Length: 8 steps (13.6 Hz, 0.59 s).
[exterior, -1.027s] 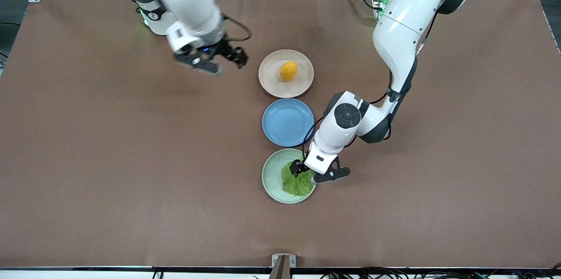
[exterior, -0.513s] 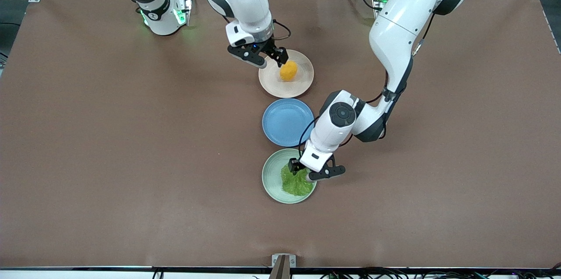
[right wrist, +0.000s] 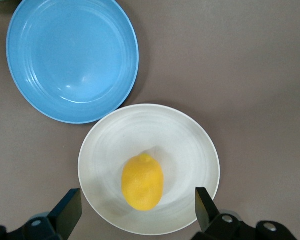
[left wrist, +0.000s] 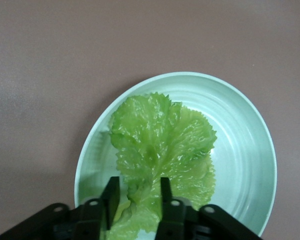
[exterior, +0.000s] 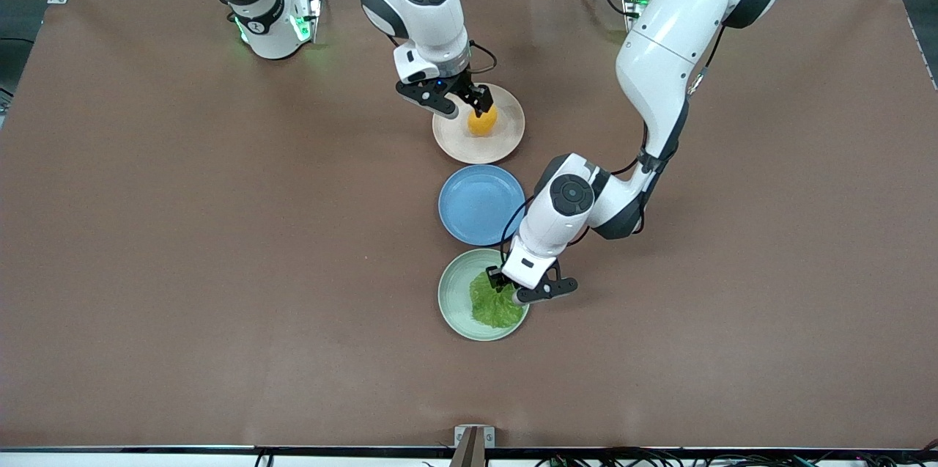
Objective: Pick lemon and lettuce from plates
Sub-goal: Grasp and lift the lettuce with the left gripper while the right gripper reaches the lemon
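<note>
The lemon (exterior: 482, 120) lies on the beige-pink plate (exterior: 507, 145). My right gripper (exterior: 467, 106) is open wide, still high over that plate's edge toward the robots' bases. In the right wrist view the lemon (right wrist: 142, 181) sits on the plate (right wrist: 190, 145) just ahead of the gripper (right wrist: 137, 201). The lettuce (exterior: 492, 307) lies flat on the mint green plate (exterior: 449, 298). My left gripper (exterior: 508, 289) is down on it. In the left wrist view its half-closed fingers (left wrist: 110, 192) straddle the leaf's bunched stem end, with a gap still showing; the lettuce (left wrist: 160, 135) rests on the plate (left wrist: 240, 130).
A bare blue plate (exterior: 481, 204) sits between the two task plates and also shows in the right wrist view (right wrist: 72, 55). The brown table cloth (exterior: 220, 232) stretches wide toward both ends.
My right arm has swung from over the bare table to the beige-pink plate and come down part way, still well above the lemon. My left gripper has settled slightly lower onto the lettuce.
</note>
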### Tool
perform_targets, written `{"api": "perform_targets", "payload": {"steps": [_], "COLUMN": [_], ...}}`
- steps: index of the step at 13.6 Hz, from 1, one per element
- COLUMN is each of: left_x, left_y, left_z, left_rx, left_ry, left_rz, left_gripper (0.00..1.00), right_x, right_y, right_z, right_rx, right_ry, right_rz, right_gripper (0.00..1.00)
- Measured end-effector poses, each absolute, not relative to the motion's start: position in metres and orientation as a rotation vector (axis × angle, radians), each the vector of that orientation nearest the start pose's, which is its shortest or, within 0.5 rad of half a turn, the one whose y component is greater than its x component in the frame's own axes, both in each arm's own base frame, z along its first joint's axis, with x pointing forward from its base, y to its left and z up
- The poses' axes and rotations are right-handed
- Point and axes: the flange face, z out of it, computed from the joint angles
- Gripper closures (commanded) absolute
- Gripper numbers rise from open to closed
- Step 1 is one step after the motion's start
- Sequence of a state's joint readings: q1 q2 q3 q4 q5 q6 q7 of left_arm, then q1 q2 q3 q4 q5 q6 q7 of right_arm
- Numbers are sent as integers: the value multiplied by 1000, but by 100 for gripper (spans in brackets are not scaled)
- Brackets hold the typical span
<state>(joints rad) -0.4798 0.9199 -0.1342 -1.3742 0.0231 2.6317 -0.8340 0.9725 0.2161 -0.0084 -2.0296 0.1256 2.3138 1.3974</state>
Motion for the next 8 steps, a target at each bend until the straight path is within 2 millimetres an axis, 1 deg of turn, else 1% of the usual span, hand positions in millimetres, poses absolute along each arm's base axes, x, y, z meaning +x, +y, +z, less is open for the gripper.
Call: {"api": "perform_targets", "payload": {"steps": [2,4,5,8], "left_x": [640,643,646,653], "left_y": [-419,-419,-419,-415], "left_z": [202,207,213,236], "left_rx": [-3384,-3388,-3392,-3393], "left_ry": [-466,-470,-474,-486], "left_rz": [-362,-379,-394,-418], "left_gripper": [94,97,98,99], "right_x": [331,321,315,292], "right_y": [495,504,511,533], "right_z": [344,334,323,283], "right_rx": [-2946,-2941,-2941,-2977], "right_ry": [779,801,810,815], "right_rz": [97,96,88,28], "right_gripper": [0,0,0,0]}}
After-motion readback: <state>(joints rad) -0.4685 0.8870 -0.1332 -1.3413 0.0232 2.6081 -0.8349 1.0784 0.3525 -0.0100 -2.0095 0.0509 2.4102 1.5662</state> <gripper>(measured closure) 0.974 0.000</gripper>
